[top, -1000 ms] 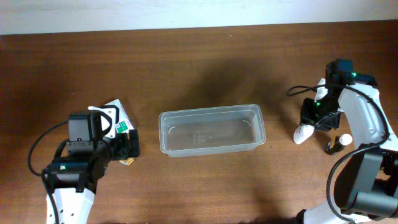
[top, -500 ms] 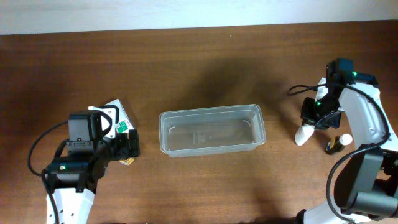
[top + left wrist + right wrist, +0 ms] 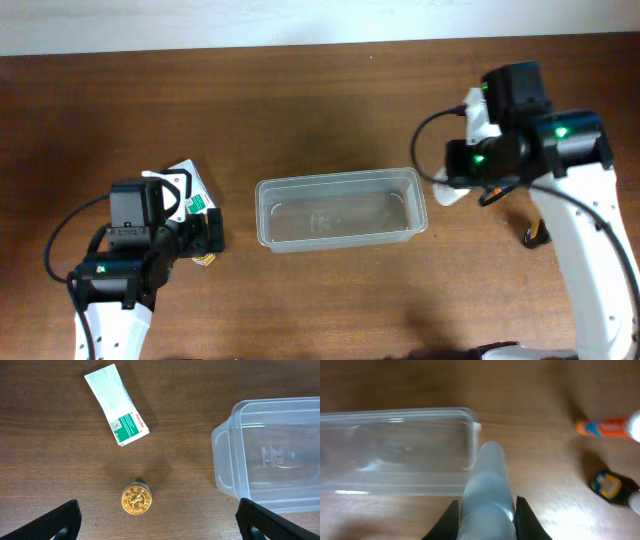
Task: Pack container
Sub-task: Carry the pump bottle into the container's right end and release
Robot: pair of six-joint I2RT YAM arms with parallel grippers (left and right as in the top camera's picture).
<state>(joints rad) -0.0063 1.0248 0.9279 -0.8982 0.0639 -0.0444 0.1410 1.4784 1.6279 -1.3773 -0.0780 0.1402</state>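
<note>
— Clear plastic, the container (image 3: 340,181): where does it sit?
— Mid-table. My right gripper (image 3: 452,188) hangs just beside its right end, clamped on a white bottle (image 3: 487,480). My left gripper (image 3: 159,519) is off its left end, fingers wide apart by a gold lid (image 3: 136,499).

The desk (image 3: 300,100) is brown with wood grain. The container (image 3: 340,210) is clear, the packet (image 3: 116,404) white and green, the cap (image 3: 136,499) gold, the bottle (image 3: 487,485) whitish.

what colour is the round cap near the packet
Gold; the cap shows best in the left wrist view.
</note>
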